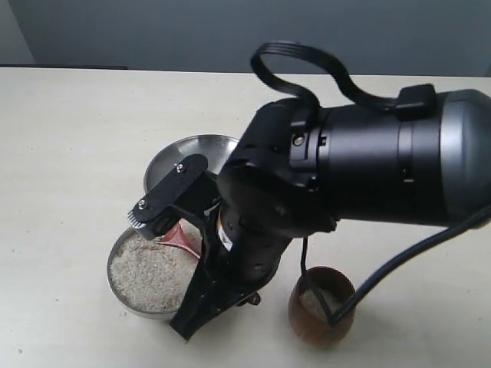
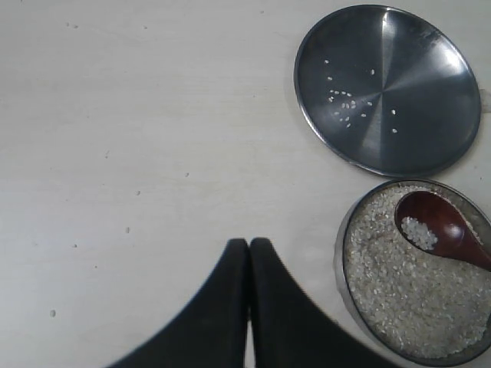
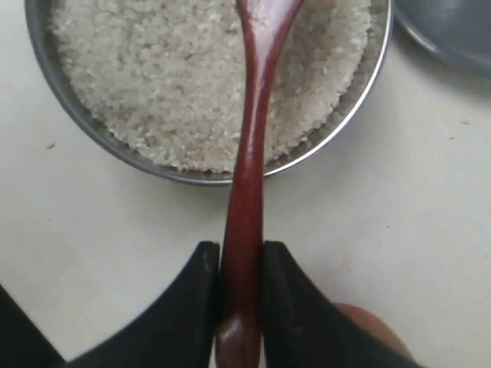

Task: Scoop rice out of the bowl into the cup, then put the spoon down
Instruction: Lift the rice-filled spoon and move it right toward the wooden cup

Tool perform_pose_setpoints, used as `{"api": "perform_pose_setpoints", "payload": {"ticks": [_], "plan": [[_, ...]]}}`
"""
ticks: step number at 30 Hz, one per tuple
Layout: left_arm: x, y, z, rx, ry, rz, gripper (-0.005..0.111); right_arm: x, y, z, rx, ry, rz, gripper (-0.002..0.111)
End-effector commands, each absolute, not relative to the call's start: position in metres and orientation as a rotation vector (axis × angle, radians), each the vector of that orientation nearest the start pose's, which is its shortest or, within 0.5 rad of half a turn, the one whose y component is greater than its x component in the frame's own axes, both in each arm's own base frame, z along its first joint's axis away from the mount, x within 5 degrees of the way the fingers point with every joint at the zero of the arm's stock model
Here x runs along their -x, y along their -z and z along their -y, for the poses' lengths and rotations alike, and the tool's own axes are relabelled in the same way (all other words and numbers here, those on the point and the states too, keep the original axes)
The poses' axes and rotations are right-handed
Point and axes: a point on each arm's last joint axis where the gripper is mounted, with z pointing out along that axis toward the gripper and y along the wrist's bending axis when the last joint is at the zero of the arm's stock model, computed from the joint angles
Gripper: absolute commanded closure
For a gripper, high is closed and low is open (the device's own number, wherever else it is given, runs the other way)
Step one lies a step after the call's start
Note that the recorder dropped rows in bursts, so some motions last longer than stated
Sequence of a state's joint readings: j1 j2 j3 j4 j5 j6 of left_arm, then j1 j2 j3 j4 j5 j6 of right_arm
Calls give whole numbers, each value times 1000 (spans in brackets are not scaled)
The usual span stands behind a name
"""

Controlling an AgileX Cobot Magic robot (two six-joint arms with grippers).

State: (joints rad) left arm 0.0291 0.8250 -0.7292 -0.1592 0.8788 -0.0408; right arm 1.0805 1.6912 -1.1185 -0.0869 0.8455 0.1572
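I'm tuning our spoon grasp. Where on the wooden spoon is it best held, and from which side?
Hold the spoon by the tail of its slim straight handle, coming from outside the rim of the bowl, as the right gripper does now. Its fingers pinch the handle's two narrow sides, leaving the oval scoop free over the rice.

**Where my three cameras sit**

My exterior camera looks down at a slant across the table [image 1: 69,130] toward its far edge. It sits so near my right arm [image 1: 383,161] that the arm fills much of the frame. My left wrist camera looks down at a slant from well above, past the left gripper [image 2: 248,249], and takes in the whole steel plate [image 2: 387,88] and most of the bowl [image 2: 338,261]. My right wrist camera sits low and close, looking along the spoon [image 3: 249,153] past the right gripper [image 3: 242,257]. All three share bowl, rice [image 2: 399,291] and spoon. The right wrist view catches only an edge of the plate. The cup [image 1: 318,326] shows clearly in the exterior view alone.
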Motion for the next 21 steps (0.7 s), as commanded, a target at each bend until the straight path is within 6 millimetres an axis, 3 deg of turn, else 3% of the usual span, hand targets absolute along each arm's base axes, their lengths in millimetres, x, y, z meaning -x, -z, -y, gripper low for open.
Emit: {"api": "perform_pose_setpoints", "payload": {"ticks": [1,10,21], "plan": [[-146,-309,6,158,194,-2436,106,-167,-226,-277,1335,-191,-2552,109],[-146,-309,6,158,194,-2436,106,-174,-255,-251,1374,-354,-2543,109],[-146,-309,6,158,194,-2436,106,-172,-286,-207,1481,-317,-2557,109]]}}
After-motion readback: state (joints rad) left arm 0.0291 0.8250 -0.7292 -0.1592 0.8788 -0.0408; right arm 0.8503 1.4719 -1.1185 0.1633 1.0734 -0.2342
